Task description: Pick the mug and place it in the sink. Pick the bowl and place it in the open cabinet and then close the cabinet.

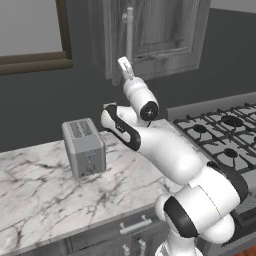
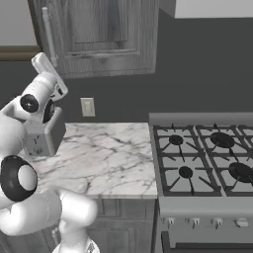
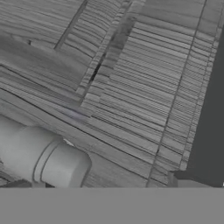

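Cabinet [image 1: 165, 35] at upper centre of left base view, grey wood-grain, framed door slightly ajar, vertical silver bar handle [image 1: 129, 32] along its left edge. Same cabinet at upper left of right base view, handle at far upper left. Pincer [image 1: 123, 64] raised at upper centre of left base view, right beside the lower end of the handle, over the door's lower left corner; contact not discernible. In right base view, pincer [image 2: 42, 62] at left edge, just below and beside the handle. Pincer's opening not readable from these angles; nothing seen held. In hand view, wood-grain door panel [image 3: 131, 78] very close, pale cylindrical handle end [image 3: 41, 157] at lower left.

Grey toaster [image 1: 84, 147] at left centre of left base view, upright on marble worktop [image 1: 45, 195]. Black gas stove [image 2: 205, 158] at right of right base view, beside the worktop. Wall outlet [image 2: 87, 106] on dark wall, centre left of right base view.
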Available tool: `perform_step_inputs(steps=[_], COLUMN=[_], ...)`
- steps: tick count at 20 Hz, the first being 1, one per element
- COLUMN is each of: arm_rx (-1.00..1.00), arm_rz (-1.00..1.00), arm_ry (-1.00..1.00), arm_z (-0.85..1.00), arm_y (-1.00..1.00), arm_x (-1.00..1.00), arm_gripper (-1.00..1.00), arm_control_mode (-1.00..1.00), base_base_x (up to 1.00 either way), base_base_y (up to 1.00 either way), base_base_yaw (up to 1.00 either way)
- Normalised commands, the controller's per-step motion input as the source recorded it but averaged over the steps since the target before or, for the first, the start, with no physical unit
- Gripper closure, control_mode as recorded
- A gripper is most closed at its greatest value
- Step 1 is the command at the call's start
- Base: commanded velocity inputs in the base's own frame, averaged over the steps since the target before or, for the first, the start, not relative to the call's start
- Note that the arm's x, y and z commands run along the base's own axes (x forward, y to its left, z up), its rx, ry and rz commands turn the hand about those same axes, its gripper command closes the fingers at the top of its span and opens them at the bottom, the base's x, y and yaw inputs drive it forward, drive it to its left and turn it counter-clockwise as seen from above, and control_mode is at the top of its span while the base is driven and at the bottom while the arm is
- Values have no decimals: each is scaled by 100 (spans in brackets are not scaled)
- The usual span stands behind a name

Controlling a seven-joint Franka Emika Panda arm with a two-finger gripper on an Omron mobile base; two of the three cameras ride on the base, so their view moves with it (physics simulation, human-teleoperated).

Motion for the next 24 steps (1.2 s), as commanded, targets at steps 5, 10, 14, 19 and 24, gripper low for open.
perform_step_inputs(steps=[5, 10, 14, 19, 24], arm_rx=[0, 0, 2, 5, 6], arm_rz=[-8, -5, -2, -4, -6], arm_ry=[18, 14, 19, 35, 41], arm_z=[33, 28, 18, 17, 33], arm_y=[-1, -18, -40, -35, -26], arm_x=[90, 77, 88, 100, 100], arm_gripper=[-100, -100, -100, -100, -100], arm_control_mode=[-100, -100, -100, -100, -100], base_base_x=[0, 0, 0, 0, 0], base_base_y=[0, 0, 0, 0, 0], base_base_yaw=[0, 0, 0, 0, 0])
